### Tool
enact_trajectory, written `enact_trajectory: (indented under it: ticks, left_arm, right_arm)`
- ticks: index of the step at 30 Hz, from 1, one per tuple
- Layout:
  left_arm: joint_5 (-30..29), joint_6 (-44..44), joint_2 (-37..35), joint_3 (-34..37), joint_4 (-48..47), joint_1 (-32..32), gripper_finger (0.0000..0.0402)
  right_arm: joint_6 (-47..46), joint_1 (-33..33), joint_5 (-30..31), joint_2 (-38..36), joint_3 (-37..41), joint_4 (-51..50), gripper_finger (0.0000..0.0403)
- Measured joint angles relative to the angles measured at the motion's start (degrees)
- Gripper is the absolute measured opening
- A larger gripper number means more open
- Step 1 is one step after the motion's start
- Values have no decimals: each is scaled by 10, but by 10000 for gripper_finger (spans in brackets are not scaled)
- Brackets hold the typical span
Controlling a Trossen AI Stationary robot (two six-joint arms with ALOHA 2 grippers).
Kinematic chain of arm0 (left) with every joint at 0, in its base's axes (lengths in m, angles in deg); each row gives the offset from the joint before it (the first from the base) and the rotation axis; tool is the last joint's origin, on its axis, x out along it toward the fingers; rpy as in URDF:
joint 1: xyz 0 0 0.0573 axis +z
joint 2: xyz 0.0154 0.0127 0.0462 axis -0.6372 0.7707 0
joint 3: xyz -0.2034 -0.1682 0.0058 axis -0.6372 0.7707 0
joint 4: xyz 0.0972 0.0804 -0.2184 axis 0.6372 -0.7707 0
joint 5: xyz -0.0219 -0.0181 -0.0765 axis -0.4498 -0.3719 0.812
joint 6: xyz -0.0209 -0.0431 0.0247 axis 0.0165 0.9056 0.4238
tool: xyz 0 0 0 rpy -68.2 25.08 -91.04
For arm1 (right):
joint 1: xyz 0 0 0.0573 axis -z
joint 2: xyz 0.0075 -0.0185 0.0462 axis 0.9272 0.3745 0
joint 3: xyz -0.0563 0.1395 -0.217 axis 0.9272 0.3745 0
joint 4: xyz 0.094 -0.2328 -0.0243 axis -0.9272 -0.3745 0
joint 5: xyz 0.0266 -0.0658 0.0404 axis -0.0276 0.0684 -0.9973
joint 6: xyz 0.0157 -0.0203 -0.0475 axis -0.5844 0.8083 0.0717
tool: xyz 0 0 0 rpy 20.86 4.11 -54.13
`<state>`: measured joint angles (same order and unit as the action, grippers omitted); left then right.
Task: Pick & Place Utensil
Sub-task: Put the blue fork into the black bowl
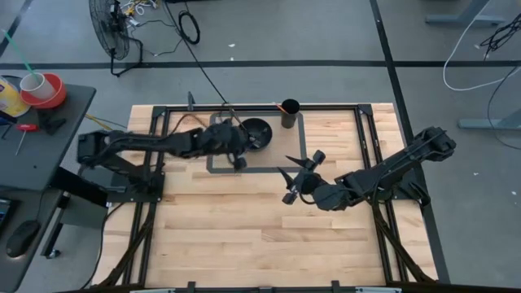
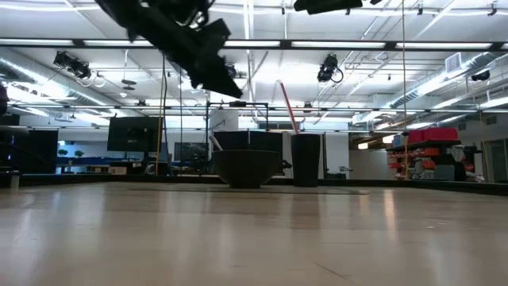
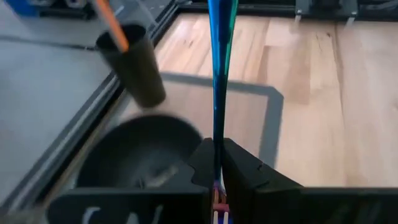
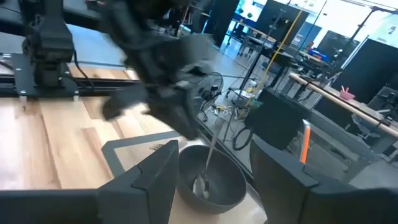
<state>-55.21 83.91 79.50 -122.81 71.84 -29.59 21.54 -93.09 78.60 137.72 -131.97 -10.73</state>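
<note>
Iridescent blue, the thin utensil (image 3: pixel 216 93) is pinched between the left gripper's (image 3: pixel 217 163) closed jaws, held just at the 8 o'clock side of the black bowl (image 1: pixel 256 130) on the wooden desk (image 1: pixel 244 236). Nearer, at 4 o'clock of the bowl, the right gripper (image 1: pixel 298 177) hangs with jaws half open, holding nothing. Farthest, at the bowl's 2 o'clock, a dark cup (image 1: pixel 290 114) holds an orange straw (image 3: pixel 112 23).

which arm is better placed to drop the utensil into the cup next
Left. The left hand is already shut on the blue utensil, close to the bowl and the black cup. The right hand is open, empty and farther off.
</note>
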Motion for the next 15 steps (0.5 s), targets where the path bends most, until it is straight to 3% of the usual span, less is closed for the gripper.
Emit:
enact_trajectory:
  ticks: [8,15]
  left_arm:
    - [82,-146,137,-149,-36,39,17]
    - [93,-162,217,-203,-46,80,19]
  right_arm:
    - [-12,-3,-7,0,0,-11,201]
    - [-12,-4,-13,0,0,-16,201]
